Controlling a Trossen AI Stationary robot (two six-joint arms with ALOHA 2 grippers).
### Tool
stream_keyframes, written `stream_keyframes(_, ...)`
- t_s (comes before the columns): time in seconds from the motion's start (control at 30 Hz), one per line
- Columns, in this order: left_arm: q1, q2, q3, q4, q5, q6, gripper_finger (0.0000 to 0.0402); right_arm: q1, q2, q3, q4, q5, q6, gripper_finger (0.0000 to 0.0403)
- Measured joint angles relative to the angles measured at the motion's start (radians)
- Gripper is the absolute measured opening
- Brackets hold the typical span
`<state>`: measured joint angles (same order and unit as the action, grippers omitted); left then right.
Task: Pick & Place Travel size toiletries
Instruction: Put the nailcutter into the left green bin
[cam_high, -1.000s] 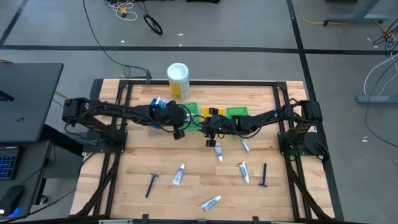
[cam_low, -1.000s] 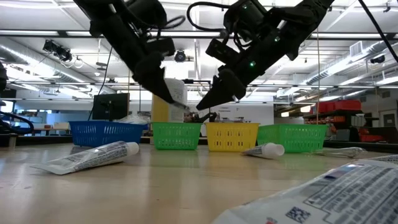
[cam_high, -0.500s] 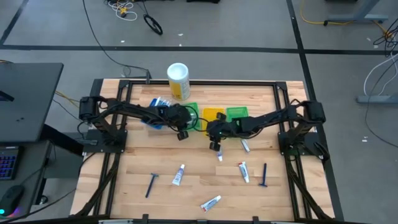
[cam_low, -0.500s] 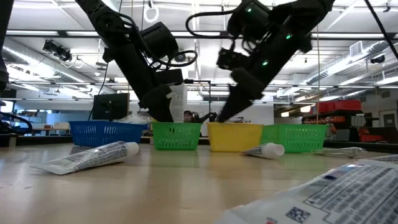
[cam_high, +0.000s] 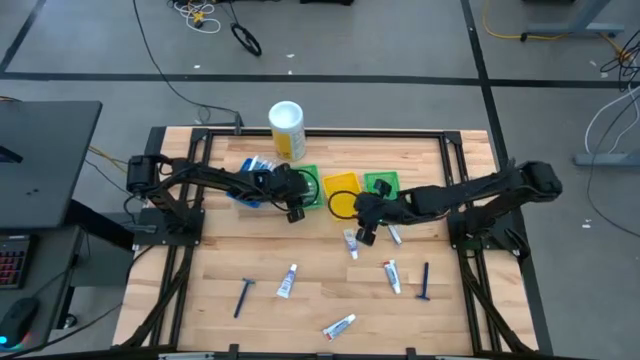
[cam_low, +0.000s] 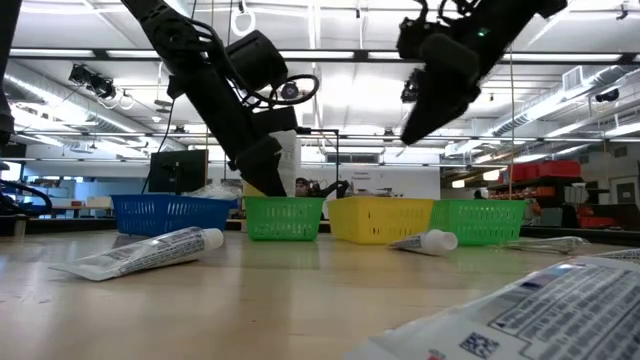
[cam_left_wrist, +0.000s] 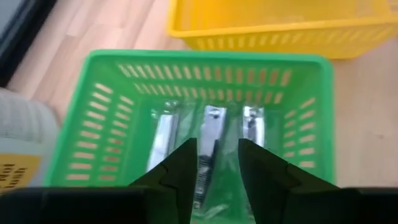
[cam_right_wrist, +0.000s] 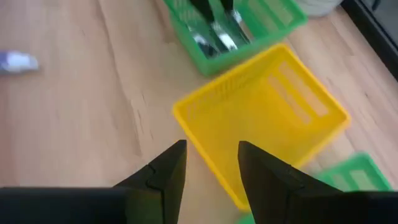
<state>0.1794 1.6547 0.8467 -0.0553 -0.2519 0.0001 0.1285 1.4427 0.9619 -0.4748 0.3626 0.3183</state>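
My left gripper (cam_left_wrist: 214, 163) has just parted over the green bin (cam_left_wrist: 99, 124) near the bench's back edge (silver nail clippers (cam_left_wrist: 211, 134) inside), so that drop looks done; right gripper (cam_right_wrist: 208, 165) open, empty.

table (cam_high: 320, 300): pale matt wood | green bin (cam_left_wrist: 112, 124): slotted glossy plastic | silver nail clippers inside it: shiny metal
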Motion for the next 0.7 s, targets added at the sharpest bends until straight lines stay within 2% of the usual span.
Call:
stream_keyframes(0.1, 0.0, -0.002, 0.0, 0.002, -0.004, 0.0, 0.0127, 0.009, -0.008, 0.0, -0.108, -0.03, 0.055, 0.0179)
stream_keyframes(0.2, 0.0, -0.002, 0.0, 0.001, 0.004, -0.011, 0.0124, 0.015, -0.006, 0.0, -0.228, -0.052, 0.177, 0.0206)
stream_keyframes(0.37, 0.0, -0.002, 0.0, 0.001, 0.005, -0.015, 0.0121, 0.036, -0.003, 0.0, -0.461, -0.062, 0.517, 0.0229)
stream_keyframes(0.43, 0.0, -0.002, 0.0, 0.001, 0.005, -0.014, 0.0121, 0.049, -0.003, -0.002, -0.531, -0.103, 0.673, 0.0229)
stream_keyframes(0.53, 0.0, -0.002, 0.0, 0.001, 0.004, -0.014, 0.0121, 0.066, -0.003, -0.03, -0.519, -0.193, 0.841, 0.0229)
stream_keyframes(0.7, 0.0, -0.002, 0.0, 0.001, 0.002, -0.013, 0.0121, 0.072, -0.003, -0.132, -0.427, -0.288, 0.898, 0.0229)
